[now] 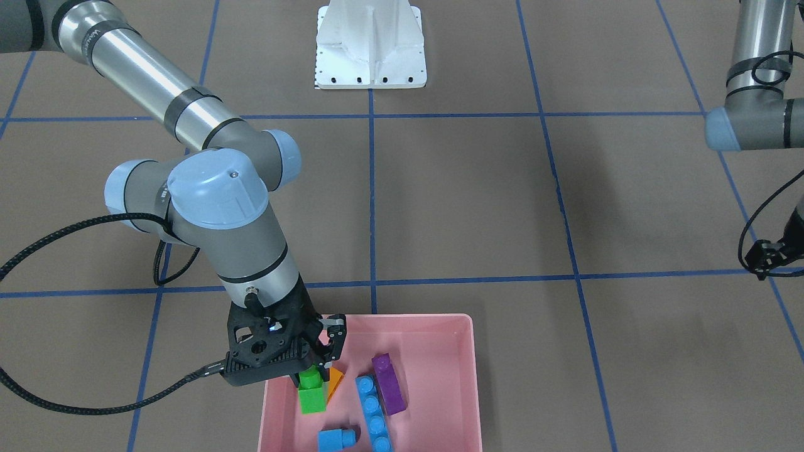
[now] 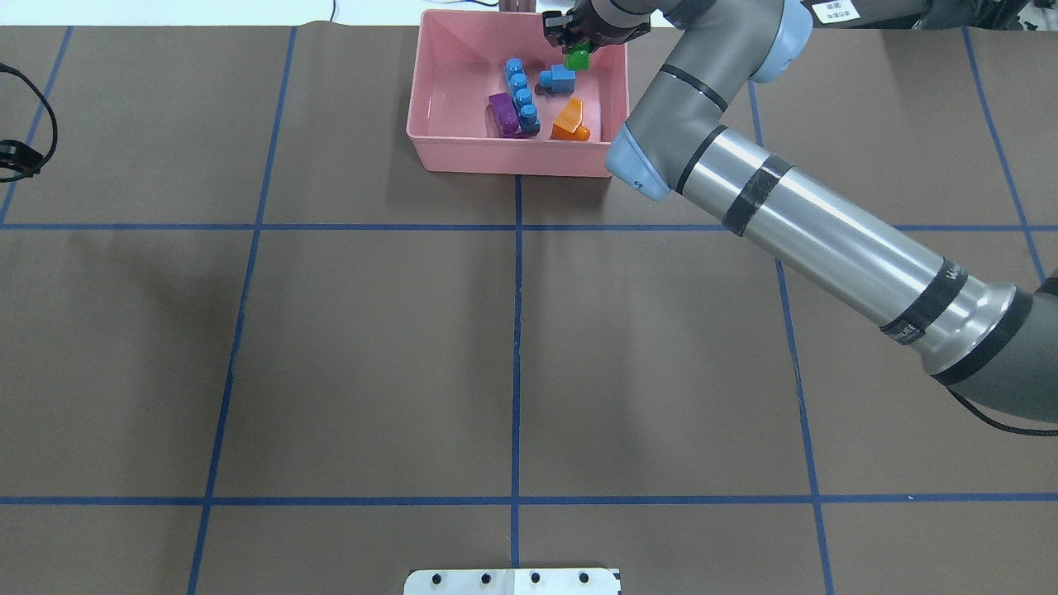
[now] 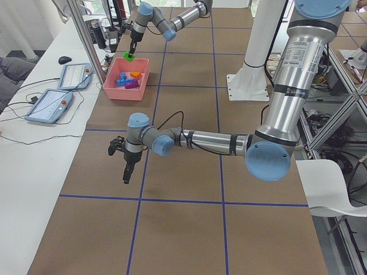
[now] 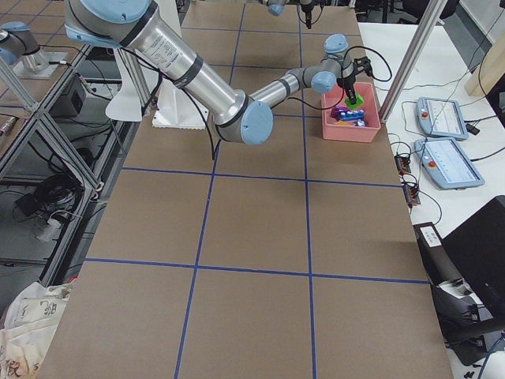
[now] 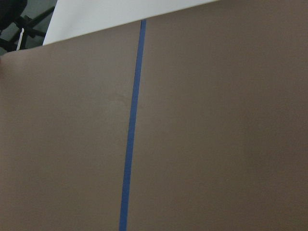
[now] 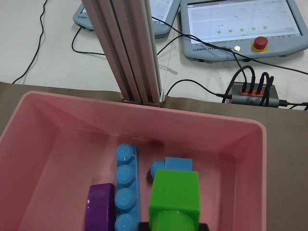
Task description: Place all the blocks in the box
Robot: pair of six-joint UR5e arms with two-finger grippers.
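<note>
Right gripper (image 1: 309, 375): clenched on the stud of the green block (image 1: 312, 397), fingers pointing down – the block hangs below them, stud uppermost.
Green block's place: in the air over the pink box (image 1: 433, 351), on the side nearest the right arm; in the exterior left view it sits above the box rim, touching no other block.
Right wrist view: the green block (image 6: 174, 195) fills the lower middle and partly covers the small light-blue block (image 6: 175, 164) behind it.
Box contents: four blocks lie on the floor of the box.
Orange sloped block (image 1: 335, 381): just beside the green block as the front-facing view shows it, lower down, on the box floor.
Long four-stud light-blue block (image 1: 374, 414): studs up, with the long purple block (image 1: 389, 384) pressed along one side.
Small light-blue block (image 1: 336, 438): on its side, stud towards the long light-blue block – just beside its end.
Left gripper (image 3: 127, 175): pointing down over the brown mat (image 2: 372, 347), well apart from the box; whether its fingers are parted I cannot tell.
Left wrist view: mat and one blue tape line (image 5: 131, 144), with a white surface along the top edge and dark equipment in the top-left corner.
Beyond the box: an aluminium post (image 6: 130, 48) and two control tablets (image 6: 240, 24) on a white bench.
</note>
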